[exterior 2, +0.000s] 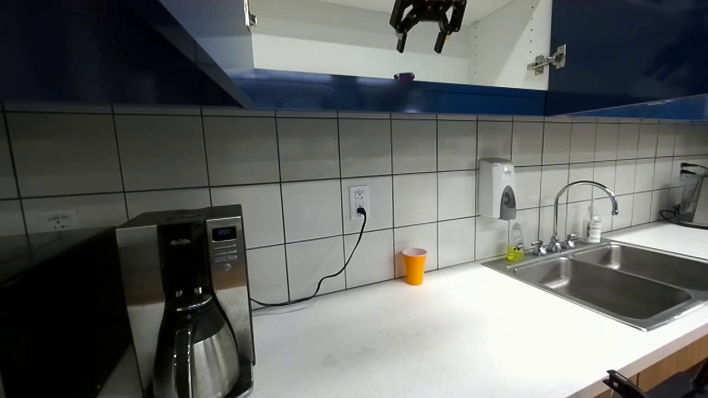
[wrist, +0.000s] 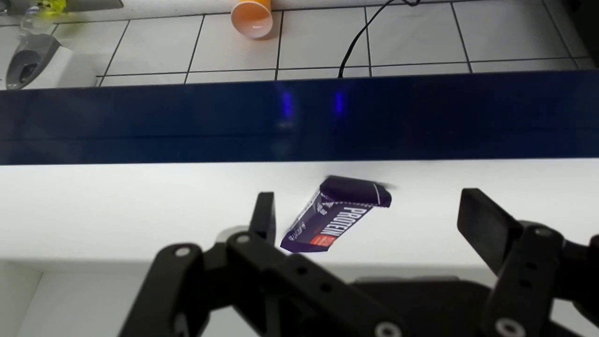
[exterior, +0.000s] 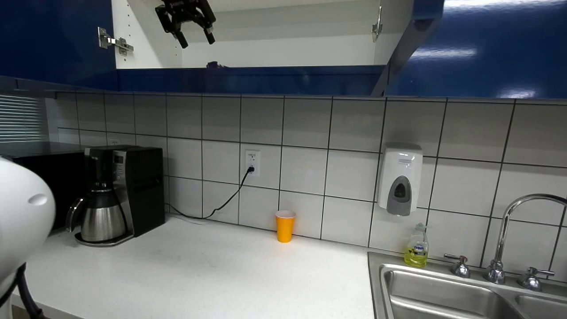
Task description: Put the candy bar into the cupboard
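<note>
Nearest the camera, in the wrist view, stands one black tool [wrist: 368,196], released, its two fingers [wrist: 486,229] well apart; both exterior views cut it off.

Largest is one cupboard [exterior: 252,79] with dark blue fronts and a white interior. Two doors [exterior: 478,71] stand wide, and its upper part runs out of both exterior views.

Below it lies one white tabletop [exterior 2: 442,326], with one steel sink [exterior: 378,283] of two basins, partly cut off in both exterior views. One boxy dark thing [exterior 2: 61,309], too black to make out, sits beside one coffee maker [exterior 2: 235,276], whose base and single carafe [exterior 2: 215,359] are cut off in an exterior view. One white dispenser [exterior: 403,159] is fixed to the tiled wall [exterior: 350,173]. Two bottles show near the sink: a yellow bottle [exterior 2: 515,252] and a white bottle [exterior 2: 593,228]. One orange cup [exterior: 284,229] stands on the tabletop near the wall.

Smallest is one purple candy bar [wrist: 333,217], inside the cupboard on its white floor, just beside the blue front rail [wrist: 187,121] and below the tool. "PROTEIN" is legible; the finer print is blurred. In both exterior views the rail hides most of it.
</note>
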